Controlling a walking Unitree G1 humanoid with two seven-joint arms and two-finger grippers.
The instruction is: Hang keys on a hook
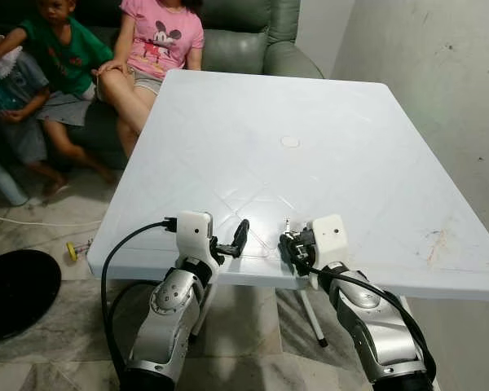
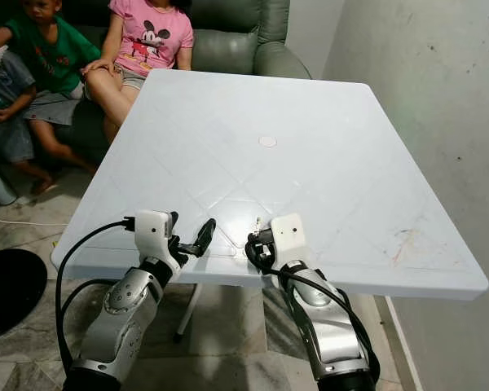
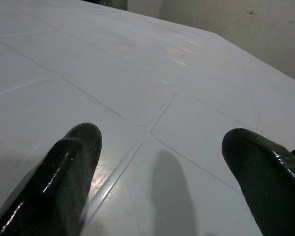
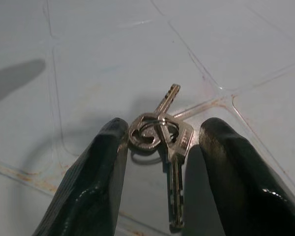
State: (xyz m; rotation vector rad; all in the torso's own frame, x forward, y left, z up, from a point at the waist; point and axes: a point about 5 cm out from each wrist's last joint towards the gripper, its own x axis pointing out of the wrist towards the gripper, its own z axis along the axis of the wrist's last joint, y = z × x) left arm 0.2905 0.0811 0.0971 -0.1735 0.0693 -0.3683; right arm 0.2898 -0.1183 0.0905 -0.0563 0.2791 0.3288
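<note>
Right gripper (image 4: 162,135) straddles keys (image 4: 162,135) on table (image 1: 350,163), seemingly untouched.

In the head views the keys (image 1: 288,230) were too small to make out, mostly hidden behind the right gripper (image 1: 296,244). The seated people (image 1: 159,41) were cut off at the top edge.

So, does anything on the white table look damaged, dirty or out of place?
Yes: the white plastic table has a reddish-brown stain near its right edge. Two silver keys on a ring lie flat on it between the fingers of the open right end effector. No hook is visible.
</note>
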